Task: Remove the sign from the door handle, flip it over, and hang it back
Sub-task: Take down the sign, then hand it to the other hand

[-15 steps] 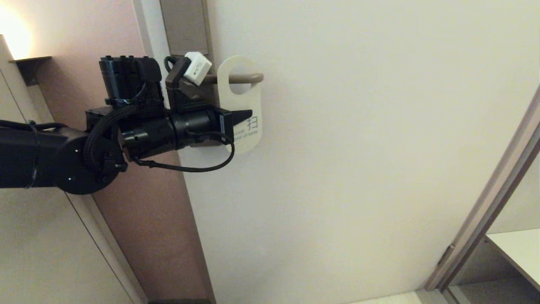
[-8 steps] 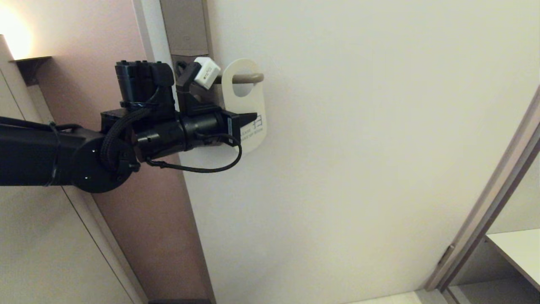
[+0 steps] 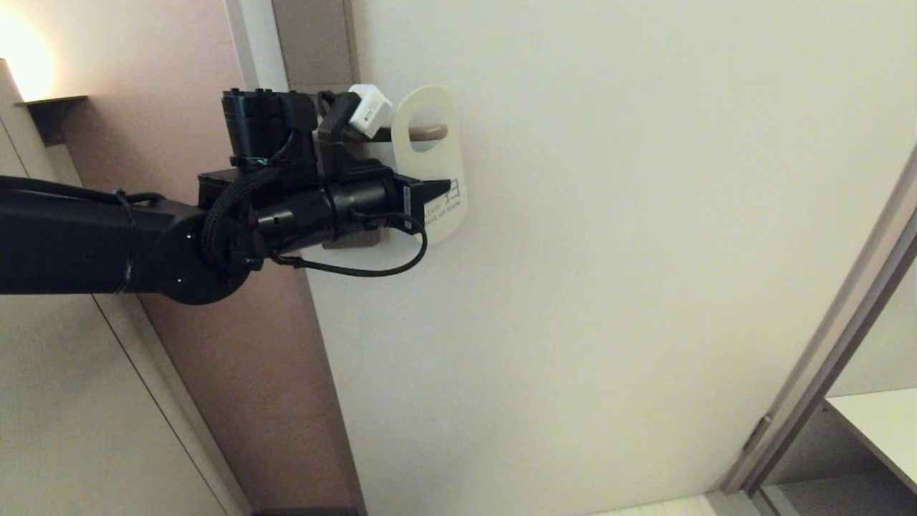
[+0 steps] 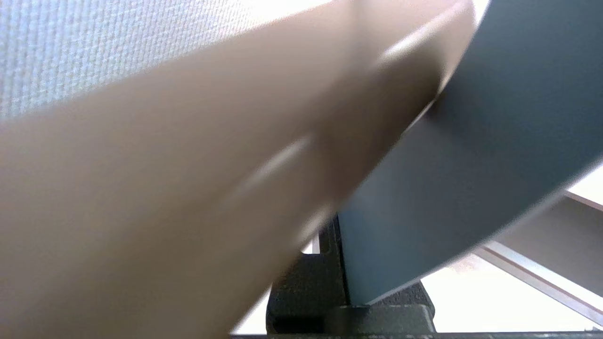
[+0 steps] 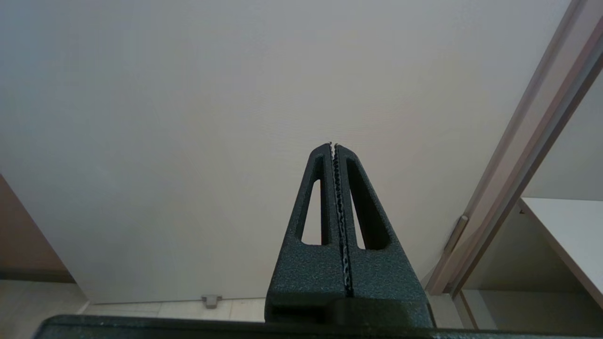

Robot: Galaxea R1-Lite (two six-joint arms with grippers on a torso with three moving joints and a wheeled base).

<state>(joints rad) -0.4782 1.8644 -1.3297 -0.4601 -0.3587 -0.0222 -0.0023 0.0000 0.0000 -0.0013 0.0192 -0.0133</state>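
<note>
**Left gripper clamped on the sign at the door handle**

At the upper middle of the head view, the flat white rounded-oblong sign [image 3: 435, 172] hangs by its oval hole on the slim beige-grey metal lever of the door handle [image 3: 428, 131], the lever's rounded end poking just past the hole. The black left gripper [image 3: 438, 192] reaches in level from the left and is clenched on the sign's lower half, its fingers covering part of the dark printed lettering. The sign's right edge faces bare door, with plenty of open room to the right and below; on its left side the gripper's body and a small white block [image 3: 370, 110] on the wrist crowd close to the tall brownish-grey backplate [image 3: 315, 43].

The left wrist view shows what the head view cannot: the sign's back face [image 4: 494, 141] is blue-grey, seated between the dark fingers, with the handle's lever [image 4: 188, 188] a blurred beige bar across the picture, touching or just beside the sign.

The right wrist view shows the black right gripper [image 5: 333, 144], parked well apart from the handle, with its toothed fingers pressed together on nothing and pointing at the plain off-white door [image 5: 188, 117].

The door [image 3: 609, 251] is smooth and pale. A pinkish-brown wall strip [image 3: 215, 57] runs at left, and a white shelf [image 3: 881, 423] sits low at right beyond a door frame [image 3: 824, 387].
</note>
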